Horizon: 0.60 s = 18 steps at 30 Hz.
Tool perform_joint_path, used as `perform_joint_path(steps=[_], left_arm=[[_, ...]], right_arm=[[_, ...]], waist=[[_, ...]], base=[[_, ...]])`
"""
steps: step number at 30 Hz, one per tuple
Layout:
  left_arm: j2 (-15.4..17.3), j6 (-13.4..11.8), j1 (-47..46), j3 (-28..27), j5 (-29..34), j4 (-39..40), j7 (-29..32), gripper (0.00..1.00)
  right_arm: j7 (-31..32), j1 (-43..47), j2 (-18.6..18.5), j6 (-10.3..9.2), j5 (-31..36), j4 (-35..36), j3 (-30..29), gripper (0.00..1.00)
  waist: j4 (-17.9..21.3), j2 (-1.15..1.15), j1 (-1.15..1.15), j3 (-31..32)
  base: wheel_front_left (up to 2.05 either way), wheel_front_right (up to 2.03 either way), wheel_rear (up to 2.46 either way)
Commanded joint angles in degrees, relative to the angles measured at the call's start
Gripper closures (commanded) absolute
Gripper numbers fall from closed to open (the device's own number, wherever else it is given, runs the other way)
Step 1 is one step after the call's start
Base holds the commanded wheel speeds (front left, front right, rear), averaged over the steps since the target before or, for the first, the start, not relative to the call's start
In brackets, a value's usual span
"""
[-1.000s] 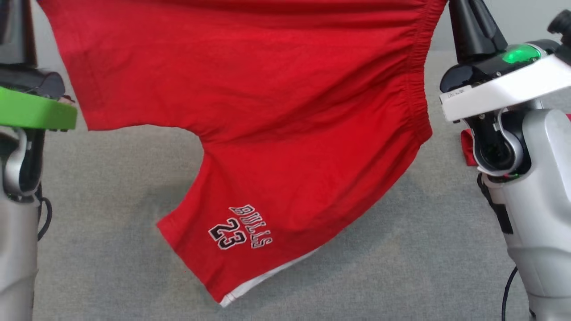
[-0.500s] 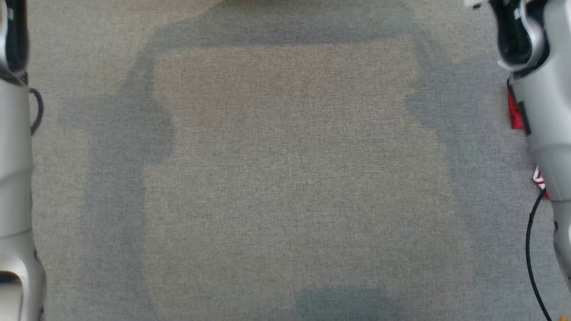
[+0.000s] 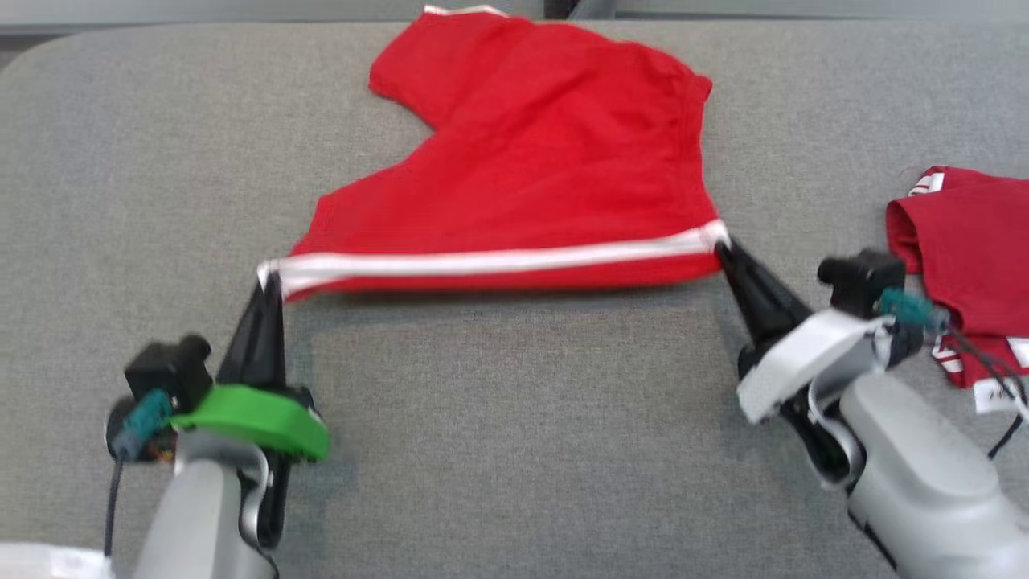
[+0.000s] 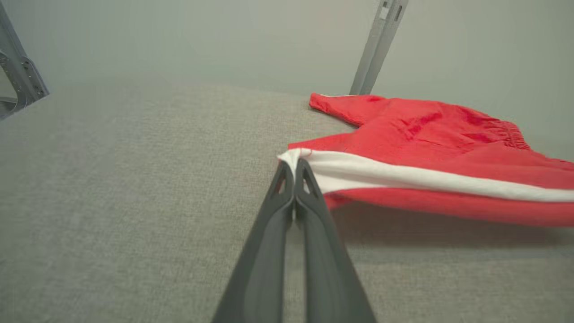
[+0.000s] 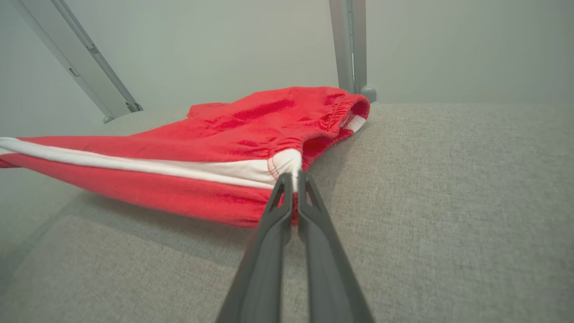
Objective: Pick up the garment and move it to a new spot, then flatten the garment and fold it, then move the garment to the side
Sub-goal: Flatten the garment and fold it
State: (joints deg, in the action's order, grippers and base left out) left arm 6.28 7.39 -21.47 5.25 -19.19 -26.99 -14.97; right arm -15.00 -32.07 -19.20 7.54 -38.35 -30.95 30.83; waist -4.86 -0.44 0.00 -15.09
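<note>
Head view: your left claw [image 3: 269,280] and right claw [image 3: 721,247] both closed, pinching red shorts [image 3: 522,177] near-edge corners. Pull unevenly: corner slips free, far leg bunches on bench [image 3: 514,418].

**Cropped and Too Small to Read**

A second red garment [image 3: 965,257] is cropped by the head view's right edge; its white label [image 3: 995,394] is too small to read. The red shorts [image 4: 439,130] run off the right edge of the left wrist view and the left edge of the right wrist view.
</note>
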Motion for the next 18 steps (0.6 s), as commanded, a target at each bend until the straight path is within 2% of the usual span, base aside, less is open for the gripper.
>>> perform_joint_path(steps=[1,9,13,18], left_arm=[[-0.32,0.06,2.80,-0.70,-0.03,-0.23,-0.27,1.00],[-2.72,0.09,18.71,-4.47,-0.65,0.10,-0.27,1.00],[-2.64,0.10,23.87,-5.15,0.02,-0.18,-0.27,1.00],[-2.54,0.10,26.55,-6.76,0.30,2.18,-0.28,1.00]], right_arm=[[-0.21,3.00,-0.38,-0.11,-0.81,0.63,0.70,1.00],[-0.17,18.90,-3.00,-0.11,-2.93,5.35,9.66,1.00],[-0.17,23.08,-5.69,-0.10,-3.11,6.66,17.15,1.00],[-0.18,24.88,-8.09,-0.11,-6.26,9.56,22.05,1.00]], waist=[[0.03,0.44,0.00,4.21],[-0.56,0.44,0.00,12.42],[-0.85,0.44,0.00,13.82],[-0.41,0.44,0.00,13.18]], base=[[0.00,0.00,0.00],[0.00,0.00,0.00],[0.00,0.00,0.00],[0.00,0.00,0.00]])
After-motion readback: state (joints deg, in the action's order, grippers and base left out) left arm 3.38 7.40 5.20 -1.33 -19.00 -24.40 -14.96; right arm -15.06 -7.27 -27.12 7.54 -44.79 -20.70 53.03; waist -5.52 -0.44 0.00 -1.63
